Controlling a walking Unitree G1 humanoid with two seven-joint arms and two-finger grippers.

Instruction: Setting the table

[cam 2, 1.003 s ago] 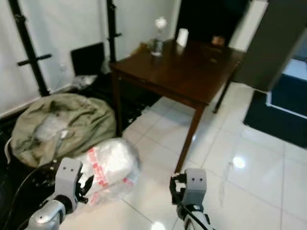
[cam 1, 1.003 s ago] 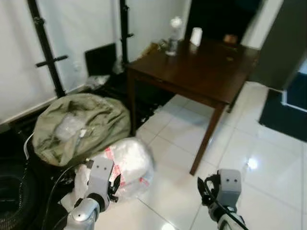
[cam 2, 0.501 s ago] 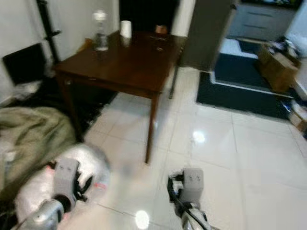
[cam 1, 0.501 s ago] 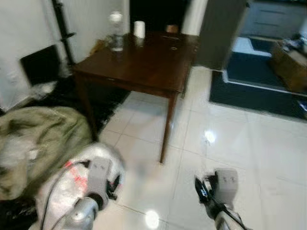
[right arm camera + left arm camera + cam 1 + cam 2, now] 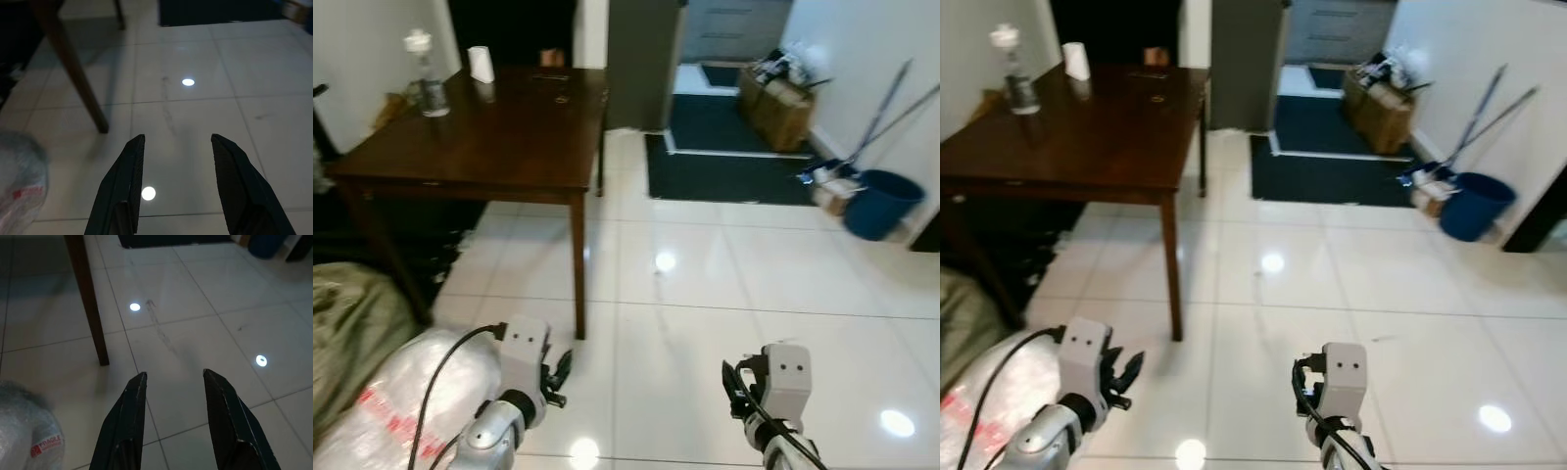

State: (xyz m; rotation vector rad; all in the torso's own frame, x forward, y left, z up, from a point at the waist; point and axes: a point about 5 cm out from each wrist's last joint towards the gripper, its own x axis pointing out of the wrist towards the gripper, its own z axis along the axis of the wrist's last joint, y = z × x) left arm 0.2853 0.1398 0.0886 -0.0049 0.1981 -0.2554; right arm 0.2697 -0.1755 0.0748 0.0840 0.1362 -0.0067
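**Table waits far from both empty grippers**

Table [image 5: 489, 127], made of dark wood, fills the upper left of the left eye view. It looks heavy and stiff, so it is for putting things on, not lifting. Low in the frame, the left gripper [image 5: 171, 382] and the right gripper [image 5: 176, 144] have their fingers spread wide and carry nothing, above the white floor [image 5: 724, 294]. Farther off, a bottle [image 5: 426, 73] and a white roll [image 5: 481, 64] stand at the table's far end. The bottle looks light and slippery, best gripped around its middle.

1. Head views bright, slightly soft overall.
2. Ceiling-light glare spots on the glossy floor [image 5: 724, 294].
3. Wrist views dim; black fingers [image 5: 128, 421] sharp.
4. Shadow under the worktop [image 5: 470, 127].
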